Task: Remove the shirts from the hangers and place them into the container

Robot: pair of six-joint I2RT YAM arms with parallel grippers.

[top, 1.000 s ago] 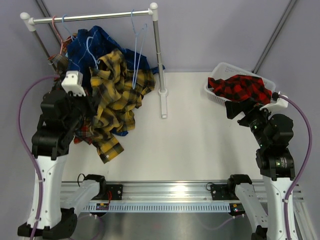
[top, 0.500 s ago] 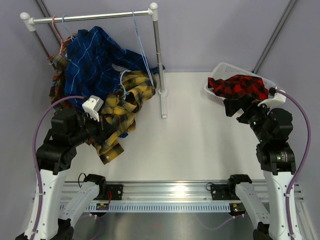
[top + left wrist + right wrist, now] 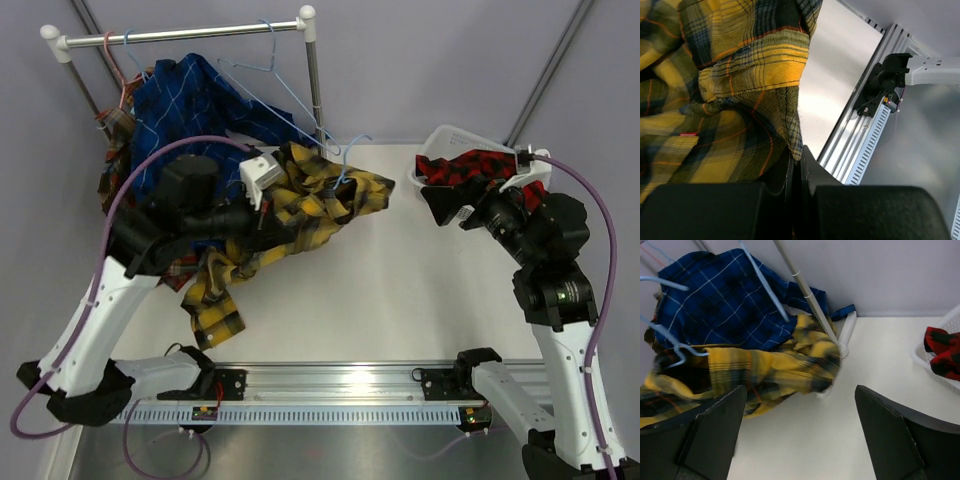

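Mostly left of the rail post (image 3: 315,100): yellow shirt (image 3: 310,205), bunched and lifted off the table (image 3: 400,290), one tail trailing toward the near edge.
Left gripper (image 3: 799,157): jaws pinched tight on a fold of the yellow shirt.
Right gripper (image 3: 800,390): spread wide, holding nothing, facing the rail (image 3: 190,33) from the container side.
Hanger (image 3: 670,340): light blue wire, off the rail, seemingly caught in the collar end of the yellow shirt.
Container (image 3: 440,135): well right of the rail post, with the red-and-black shirt (image 3: 480,170) draped over it.
Blue shirt (image 3: 180,100): hanging under the rail, left of the post.
Step in hand: freeing the yellow shirt from its hanger, by my reading.
Handling advice: hold the pinch firm. Bring the free gripper to the wire, not the cloth (the hook could snag the blue shirt or the post). Draw wire and cloth apart slowly, then carry the shirt away from the rail to the container.
Writing: none legible. One small red tag (image 3: 688,134) on the yellow shirt, too small to read.
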